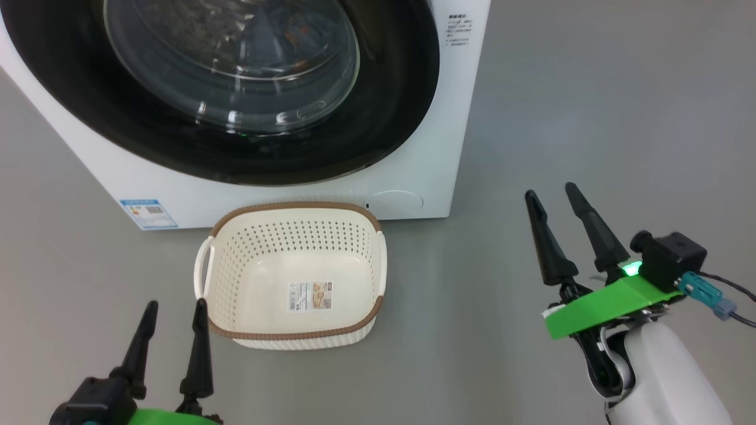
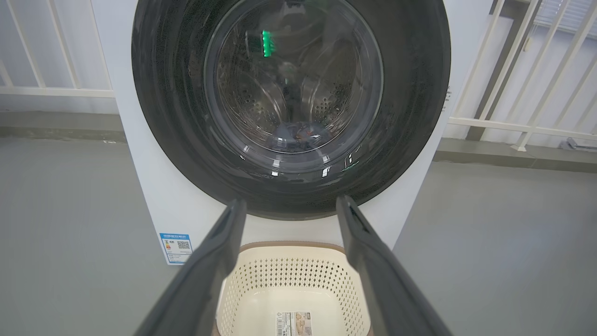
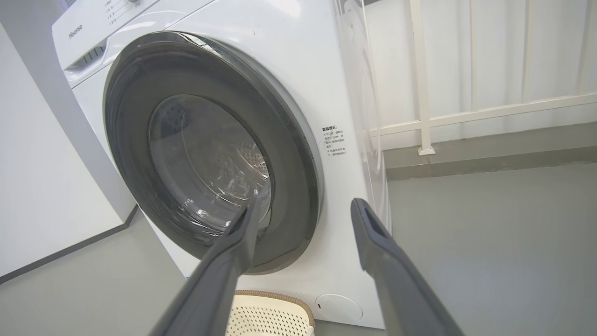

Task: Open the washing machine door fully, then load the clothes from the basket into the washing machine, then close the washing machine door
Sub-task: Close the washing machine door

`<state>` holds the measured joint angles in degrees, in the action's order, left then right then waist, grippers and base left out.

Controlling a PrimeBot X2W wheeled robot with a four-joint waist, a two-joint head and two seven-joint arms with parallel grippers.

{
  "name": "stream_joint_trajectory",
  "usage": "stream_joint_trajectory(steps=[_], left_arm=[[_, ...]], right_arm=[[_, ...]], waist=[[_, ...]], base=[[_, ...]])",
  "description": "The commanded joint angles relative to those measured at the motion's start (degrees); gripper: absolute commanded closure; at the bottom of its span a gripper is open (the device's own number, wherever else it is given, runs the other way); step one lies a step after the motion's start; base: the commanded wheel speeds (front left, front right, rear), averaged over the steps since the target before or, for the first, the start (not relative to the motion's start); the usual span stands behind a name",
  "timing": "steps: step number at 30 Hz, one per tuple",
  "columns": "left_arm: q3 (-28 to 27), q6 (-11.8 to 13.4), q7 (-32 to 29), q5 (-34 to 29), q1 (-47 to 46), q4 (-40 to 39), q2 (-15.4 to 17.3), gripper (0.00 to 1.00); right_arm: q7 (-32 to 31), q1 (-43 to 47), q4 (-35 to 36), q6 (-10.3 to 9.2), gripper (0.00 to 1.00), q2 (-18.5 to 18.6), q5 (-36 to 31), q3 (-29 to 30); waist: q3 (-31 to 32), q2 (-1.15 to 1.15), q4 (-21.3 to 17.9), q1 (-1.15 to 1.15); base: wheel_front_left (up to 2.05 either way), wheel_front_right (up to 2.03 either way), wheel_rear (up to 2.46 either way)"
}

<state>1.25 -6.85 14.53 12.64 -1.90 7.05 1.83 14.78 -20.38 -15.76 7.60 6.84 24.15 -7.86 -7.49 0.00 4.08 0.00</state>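
The white washing machine stands ahead with its black-rimmed round door flat against its front. Through the glass, dark clothes lie low in the drum. The cream basket sits on the floor in front of the machine, holding nothing but its bottom sticker. My left gripper is open just left of the basket's near corner, fingers pointing up the view. My right gripper is open to the right of the machine, apart from it. The door lies left of the right gripper.
Grey floor spreads to the right of the machine. A white railing and a low kerb run behind it. A white wall stands off to the machine's left. A blue energy label marks the lower front.
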Motion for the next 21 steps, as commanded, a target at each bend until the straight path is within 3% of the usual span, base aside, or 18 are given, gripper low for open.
stream_joint_trajectory(steps=[1,21], left_arm=[[-2.21,-0.39,0.47,-0.55,-0.01,-1.73,1.05,0.0],[-3.41,2.04,0.47,-2.48,4.62,-3.11,1.05,0.0]], right_arm=[[0.22,0.91,1.94,-0.11,0.0,-0.8,-0.7,-0.23],[0.22,13.29,7.52,-0.11,0.0,-2.01,-7.14,7.17]], waist=[[1.28,0.0,-1.06,0.0],[5.16,0.0,-2.31,0.0]], base=[[0.0,0.0,0.0],[0.0,0.0,0.0]])
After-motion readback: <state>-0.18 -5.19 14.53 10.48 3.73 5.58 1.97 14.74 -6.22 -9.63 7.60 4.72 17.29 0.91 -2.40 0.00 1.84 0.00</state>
